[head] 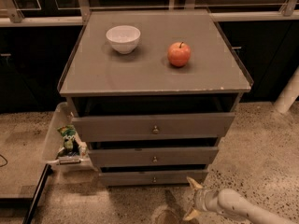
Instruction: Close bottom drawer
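Working low at the cabinet [154,73]: the bottom drawer [126,177] is sitting under the other two, looking slightly pulled out. My claw [192,199] is hanging spread and empty just off the drawer's right corner, near the floor. I'm judging that a flat push near the knob [154,178] is working best, since an end push is risking skew. Contact is proving hard to tell, and my arm is running off frame.
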Controlling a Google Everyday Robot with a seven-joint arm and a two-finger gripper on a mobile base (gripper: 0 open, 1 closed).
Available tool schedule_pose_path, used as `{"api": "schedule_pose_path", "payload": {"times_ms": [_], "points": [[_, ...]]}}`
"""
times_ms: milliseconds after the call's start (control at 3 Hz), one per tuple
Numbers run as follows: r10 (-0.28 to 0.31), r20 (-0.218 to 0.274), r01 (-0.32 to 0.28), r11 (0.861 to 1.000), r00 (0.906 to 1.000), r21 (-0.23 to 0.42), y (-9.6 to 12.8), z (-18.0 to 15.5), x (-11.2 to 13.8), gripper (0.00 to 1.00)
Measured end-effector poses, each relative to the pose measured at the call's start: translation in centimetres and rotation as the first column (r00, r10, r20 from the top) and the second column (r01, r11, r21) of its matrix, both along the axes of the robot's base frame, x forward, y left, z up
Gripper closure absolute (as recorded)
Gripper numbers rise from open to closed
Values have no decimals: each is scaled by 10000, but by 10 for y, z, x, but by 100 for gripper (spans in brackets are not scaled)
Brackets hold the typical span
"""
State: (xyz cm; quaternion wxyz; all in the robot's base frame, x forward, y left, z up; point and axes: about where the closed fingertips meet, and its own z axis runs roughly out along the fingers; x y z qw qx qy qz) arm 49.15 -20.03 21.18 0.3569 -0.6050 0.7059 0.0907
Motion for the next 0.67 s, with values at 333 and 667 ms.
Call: {"api": "schedule_pose_path", "payload": {"times_ms": [333,667], "points": [[180,605,-179,9998,9980,-32,-9,23,-47,0],[59,692,-60,10000,9976,13,-17,27,-69,0]]}}
